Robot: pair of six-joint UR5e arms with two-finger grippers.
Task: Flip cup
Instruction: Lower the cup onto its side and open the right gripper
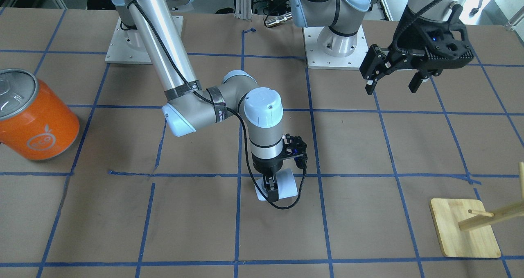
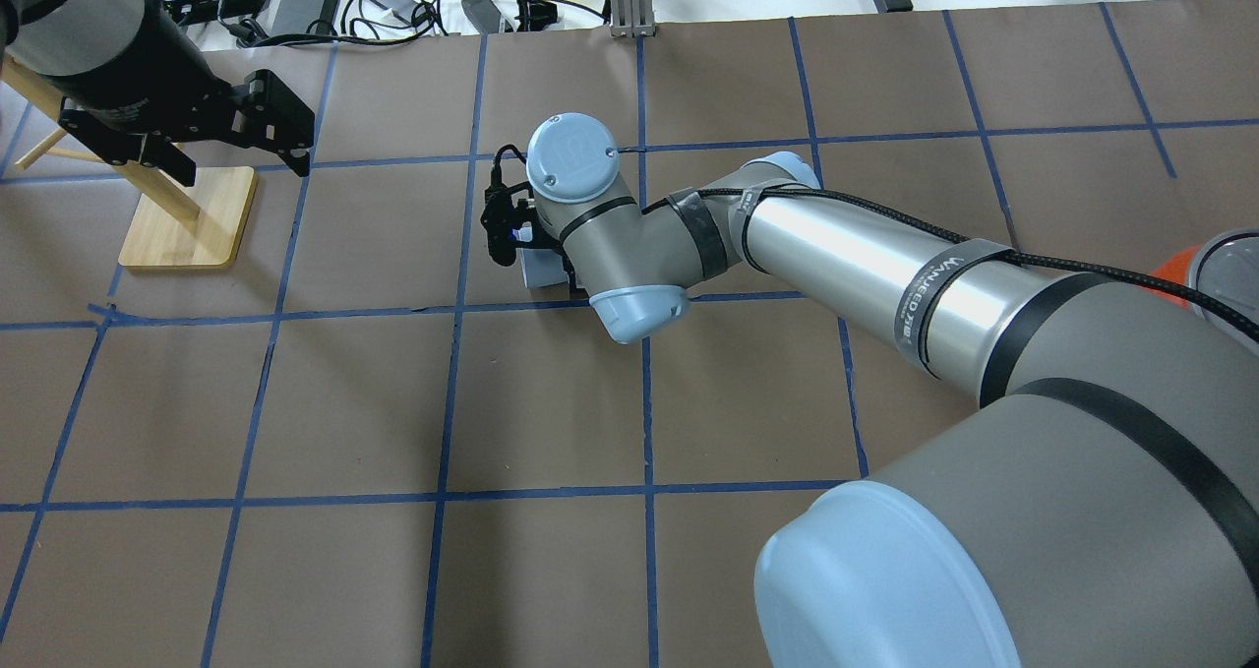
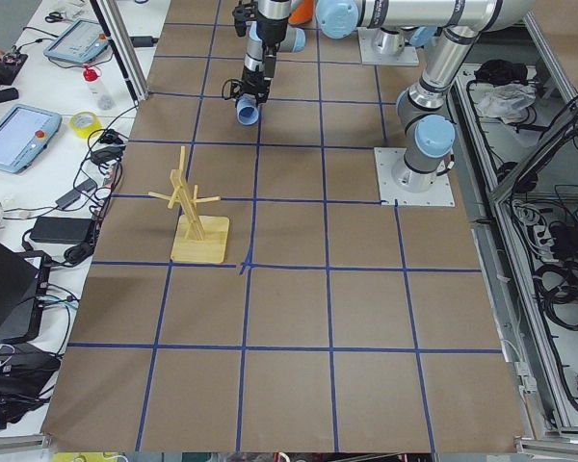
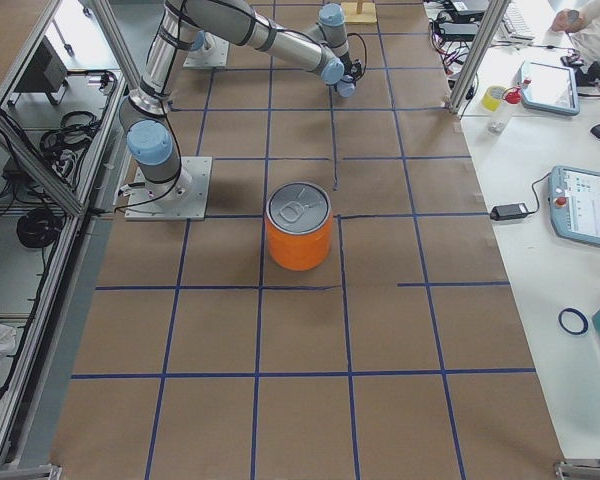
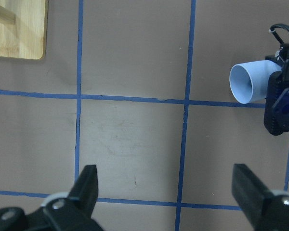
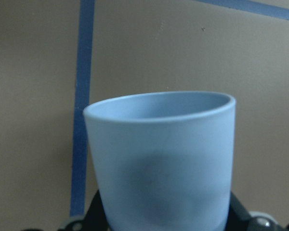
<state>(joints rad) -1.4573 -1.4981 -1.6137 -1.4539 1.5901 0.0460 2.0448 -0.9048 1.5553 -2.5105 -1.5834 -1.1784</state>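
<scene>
The pale blue cup [image 1: 287, 182] lies on its side near the table's middle, its open mouth turned toward the robot's left [image 5: 249, 83]. My right gripper [image 1: 271, 190] reaches straight down and is opening around the cup. In the right wrist view the cup [image 6: 159, 159] fills the frame between the fingers [image 6: 94, 216]. I cannot tell whether the cup touches the table. The wrist hides most of the cup in the overhead view [image 2: 536, 270]. My left gripper [image 1: 393, 89] hangs open and empty above the table, well apart from the cup, and also shows in the left wrist view [image 5: 164, 178].
A big orange can [image 1: 37, 122] with a silver top stands on the robot's right side. A wooden peg stand [image 1: 462, 229] on a square base stands on the robot's left, below and near the left gripper [image 2: 236, 156]. Blue tape lines grid the brown table.
</scene>
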